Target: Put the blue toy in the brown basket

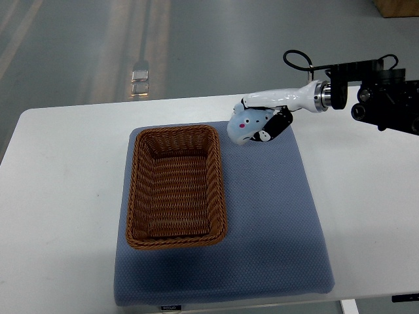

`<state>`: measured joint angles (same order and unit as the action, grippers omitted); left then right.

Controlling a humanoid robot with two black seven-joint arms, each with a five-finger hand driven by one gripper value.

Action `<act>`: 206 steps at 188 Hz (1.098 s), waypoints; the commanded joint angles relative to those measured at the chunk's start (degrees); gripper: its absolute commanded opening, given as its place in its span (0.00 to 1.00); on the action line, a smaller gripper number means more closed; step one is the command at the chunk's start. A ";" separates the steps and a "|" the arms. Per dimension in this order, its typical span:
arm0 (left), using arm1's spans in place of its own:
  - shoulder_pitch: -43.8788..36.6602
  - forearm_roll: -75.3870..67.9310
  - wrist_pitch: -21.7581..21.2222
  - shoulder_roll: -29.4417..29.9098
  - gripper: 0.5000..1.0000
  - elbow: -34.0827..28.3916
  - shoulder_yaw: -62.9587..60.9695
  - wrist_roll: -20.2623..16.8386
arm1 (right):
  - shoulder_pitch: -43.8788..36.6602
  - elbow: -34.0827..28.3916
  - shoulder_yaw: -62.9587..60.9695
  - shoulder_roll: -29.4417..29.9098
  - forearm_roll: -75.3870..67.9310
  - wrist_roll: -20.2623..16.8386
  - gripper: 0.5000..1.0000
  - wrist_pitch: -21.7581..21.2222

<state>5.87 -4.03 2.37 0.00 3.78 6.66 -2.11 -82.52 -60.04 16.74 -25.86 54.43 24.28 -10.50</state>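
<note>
My right hand [262, 121] reaches in from the right edge, white with black finger parts. Its fingers are curled around a pale blue toy [241, 128] with pink and dark dots, held just above the far edge of the blue mat. The brown wicker basket [139, 196] lies on the left half of the mat, with nothing visible inside it. The toy is just right of the basket's far right corner. My left arm is out of view.
A blue-grey padded mat [275, 216] covers the middle of the white table [59, 196]. The right arm's black wrist assembly [380, 98] hangs over the table's far right. Grey floor lies beyond the table's far edge.
</note>
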 commanded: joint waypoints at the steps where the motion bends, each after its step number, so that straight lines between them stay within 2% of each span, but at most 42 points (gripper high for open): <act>1: 0.02 -0.01 0.00 0.00 1.00 0.00 -0.07 0.00 | -1.77 2.03 0.57 4.76 -1.26 -0.11 0.00 -0.05; 27: 0.02 -0.01 0.00 0.00 1.00 0.00 0.02 0.00 | -1.77 5.02 0.75 10.83 -1.88 -0.11 0.01 0.04; 28: 0.02 -0.01 0.00 0.00 1.00 0.00 0.02 0.00 | -1.77 5.28 0.75 11.35 -1.88 -0.11 0.08 0.04; 29: 0.02 -0.01 0.00 0.00 1.00 0.00 0.02 0.00 | -1.77 5.29 0.75 11.35 -1.88 -0.11 0.08 0.04; 30: 0.02 -0.01 0.00 0.00 1.00 0.00 0.02 0.00 | -1.77 5.55 0.75 11.79 -1.88 -0.11 0.14 0.04; 31: 0.02 -0.01 0.00 0.00 1.00 0.00 0.02 0.00 | -1.77 5.55 0.75 11.79 -1.88 -0.11 0.14 0.04; 32: 0.02 -0.01 0.00 0.00 1.00 0.00 0.02 0.00 | -1.77 5.90 0.75 12.32 -1.88 -0.11 0.19 0.04; 33: 0.02 -0.01 0.00 0.00 1.00 0.00 0.02 0.00 | -1.77 5.90 0.75 12.32 -1.88 -0.11 0.19 0.04; 34: 0.02 -0.01 0.00 0.00 1.00 0.00 0.02 0.00 | -1.77 6.25 0.84 12.76 -1.88 -0.11 0.24 0.04; 44: 0.02 -0.01 0.00 0.00 1.00 0.00 0.02 0.00 | -1.42 8.10 0.93 15.04 -1.88 -0.11 0.43 0.04; 55: 0.02 -0.01 0.00 0.00 1.00 0.00 0.02 0.00 | -1.07 9.68 1.19 16.98 -1.96 -0.02 0.52 0.04; 95: 0.02 -0.01 0.00 0.00 1.00 0.09 -0.07 0.00 | 0.34 11.79 1.36 20.49 -2.67 -0.02 0.67 0.04; 100: 0.02 -0.01 0.00 0.00 1.00 0.09 -0.07 0.00 | 0.52 11.79 1.36 20.49 -2.76 -0.02 0.73 0.04; 112: 0.02 -0.01 0.00 0.00 1.00 0.09 -0.07 0.00 | 0.96 11.79 1.28 20.41 -2.76 -0.02 0.80 0.13; 142: 0.02 -0.01 0.00 0.00 1.00 0.09 -0.07 0.00 | 2.71 11.79 0.13 19.35 -3.63 -0.02 0.81 0.39; 165: 0.02 -0.01 0.00 0.00 1.00 0.00 -0.07 0.00 | 4.21 11.79 -1.18 16.45 -8.99 -0.11 0.81 3.64; 184: 0.02 -0.01 0.00 0.00 1.00 0.09 -0.07 0.00 | 6.05 11.79 -5.58 14.08 -12.42 -0.29 0.81 4.52; 206: 0.02 -0.01 0.00 0.00 1.00 0.00 -0.07 0.00 | 10.54 11.88 -13.05 10.04 -14.09 -2.92 0.81 4.52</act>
<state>5.89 -4.05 2.37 0.00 3.81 6.59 -2.11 -75.37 -48.21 9.61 -12.80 41.88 23.25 -6.09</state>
